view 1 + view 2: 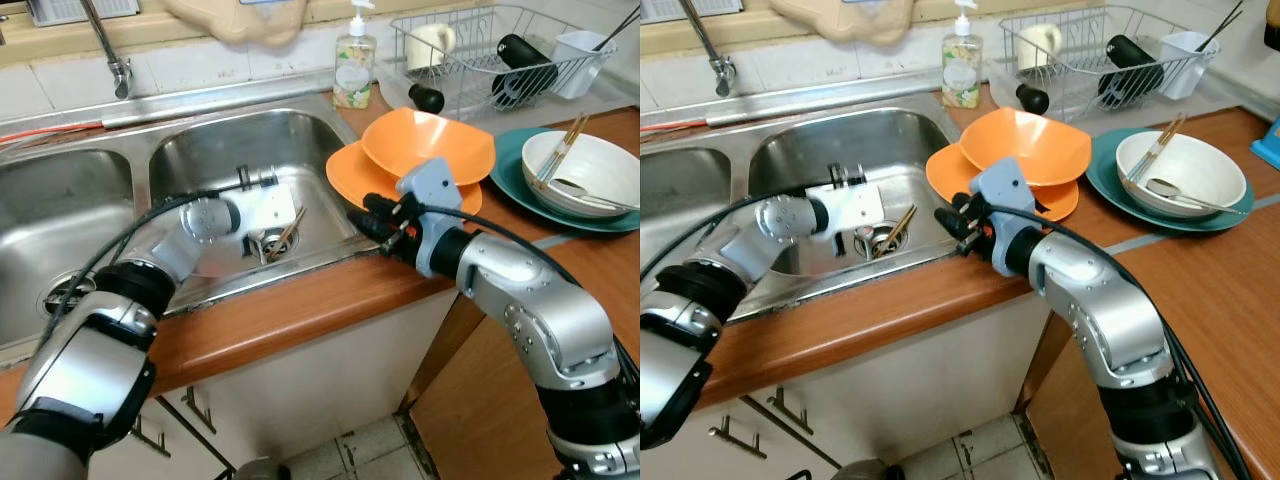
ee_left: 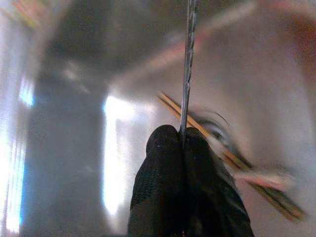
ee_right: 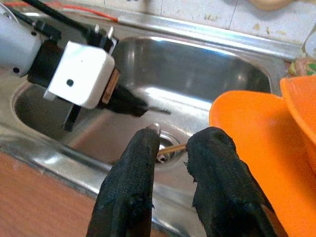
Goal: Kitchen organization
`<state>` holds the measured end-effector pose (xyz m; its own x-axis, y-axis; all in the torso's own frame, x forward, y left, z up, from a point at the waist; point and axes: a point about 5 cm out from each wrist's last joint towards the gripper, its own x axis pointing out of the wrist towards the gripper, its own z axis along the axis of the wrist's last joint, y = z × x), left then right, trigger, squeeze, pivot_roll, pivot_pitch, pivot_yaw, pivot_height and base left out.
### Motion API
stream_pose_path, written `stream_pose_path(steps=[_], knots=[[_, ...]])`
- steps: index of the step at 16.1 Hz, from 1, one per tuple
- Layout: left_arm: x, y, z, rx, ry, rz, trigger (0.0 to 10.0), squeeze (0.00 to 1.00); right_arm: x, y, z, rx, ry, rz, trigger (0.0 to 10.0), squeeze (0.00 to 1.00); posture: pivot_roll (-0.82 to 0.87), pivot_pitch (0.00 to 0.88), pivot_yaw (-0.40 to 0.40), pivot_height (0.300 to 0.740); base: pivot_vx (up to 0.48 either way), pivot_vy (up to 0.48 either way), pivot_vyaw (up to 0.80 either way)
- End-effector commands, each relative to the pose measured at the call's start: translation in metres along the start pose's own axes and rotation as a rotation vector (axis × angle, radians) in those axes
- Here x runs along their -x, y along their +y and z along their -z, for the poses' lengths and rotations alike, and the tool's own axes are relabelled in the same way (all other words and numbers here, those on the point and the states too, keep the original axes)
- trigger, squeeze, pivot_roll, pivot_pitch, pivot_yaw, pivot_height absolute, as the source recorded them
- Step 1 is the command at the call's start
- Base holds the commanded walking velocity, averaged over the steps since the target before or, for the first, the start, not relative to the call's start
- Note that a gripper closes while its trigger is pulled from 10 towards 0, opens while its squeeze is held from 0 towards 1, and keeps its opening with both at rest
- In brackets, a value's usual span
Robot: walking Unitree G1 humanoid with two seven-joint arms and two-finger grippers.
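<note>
My left gripper [image 2: 181, 136] is down in the right sink basin [image 1: 215, 150], shut on a thin metal rod [image 2: 187, 64] that sticks out past its fingertips. A pair of wooden chopsticks [image 1: 285, 234] lies over the drain just beyond it. My right gripper [image 1: 365, 215] hovers at the basin's right rim beside the orange plate [image 1: 348, 175], which carries an orange bowl [image 1: 428, 145]. Its fingers [image 3: 133, 163] stand slightly apart with nothing between them.
A teal plate [image 1: 510, 172] holds a white bowl [image 1: 592, 168] with chopsticks and a spoon. Behind stand a wire dish rack [image 1: 480, 55], a soap bottle [image 1: 354, 70] and the tap [image 1: 112, 55]. A second basin [image 1: 60, 215] is on the left.
</note>
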<state>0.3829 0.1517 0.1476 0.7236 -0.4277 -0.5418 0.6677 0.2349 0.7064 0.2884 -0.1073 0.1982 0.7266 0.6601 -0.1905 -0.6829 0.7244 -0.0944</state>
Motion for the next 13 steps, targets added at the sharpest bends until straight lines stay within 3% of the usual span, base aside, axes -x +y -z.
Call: stream_pose_path(steps=[1,2,3,4,5,7,10,11,12,13], knots=[[-0.004,-0.01,0.012,0.031,0.076,0.057,10.0,0.0,0.0,0.005,0.001,0.035,0.015,-0.016,10.0,0.0,-0.04,0.0,0.061,0.74,0.0,0.0,0.0],[-0.006,-0.016,0.016,0.053,0.092,0.077,10.0,0.0,0.0,0.006,0.0,0.044,0.008,-0.017,10.0,0.0,-0.05,0.0,0.062,0.74,0.0,0.0,0.0],[-0.007,-0.019,0.017,0.073,0.093,0.089,10.0,0.13,0.0,0.006,0.0,0.046,0.006,-0.014,10.0,0.0,-0.05,0.0,0.064,0.74,0.0,0.0,0.0],[-0.008,-0.021,0.016,0.081,0.09,0.093,10.0,0.94,0.0,0.006,0.0,0.046,0.005,-0.011,10.0,0.0,-0.05,0.0,0.064,0.74,0.0,0.0,0.0],[-0.01,-0.023,0.015,0.121,0.071,0.1,10.0,1.0,0.001,0.006,0.0,0.044,0.003,-0.006,10.0,0.0,-0.05,0.0,0.064,0.74,0.0,0.0,0.0],[-0.011,-0.025,0.014,0.123,0.066,0.101,10.0,1.0,0.001,0.0,0.001,0.009,0.014,0.034,10.0,1.0,-0.05,0.0,0.06,0.74,0.0,0.0,0.0],[-0.01,-0.021,0.015,0.138,0.058,0.048,10.0,1.0,0.001,-0.006,-0.001,-0.013,-0.014,0.065,10.0,1.0,-0.05,0.0,0.058,0.74,0.0,0.0,0.0],[-0.01,-0.021,0.015,0.148,0.051,0.033,10.0,0.09,0.0,-0.008,-0.004,0.002,-0.028,0.095,10.0,1.0,-0.05,0.0,0.058,0.74,0.0,0.0,0.0],[-0.009,-0.019,0.016,0.167,0.033,0.003,10.0,0.0,-0.001,-0.014,-0.007,0.021,-0.039,0.146,10.0,1.0,-0.05,0.0,0.059,0.74,0.0,0.0,0.0],[-0.007,-0.017,0.017,0.193,0.018,-0.019,10.0,0.0,0.0,-0.022,-0.008,0.014,-0.034,0.211,10.0,1.0,-0.05,0.0,0.059,0.74,0.0,0.0,0.0]])
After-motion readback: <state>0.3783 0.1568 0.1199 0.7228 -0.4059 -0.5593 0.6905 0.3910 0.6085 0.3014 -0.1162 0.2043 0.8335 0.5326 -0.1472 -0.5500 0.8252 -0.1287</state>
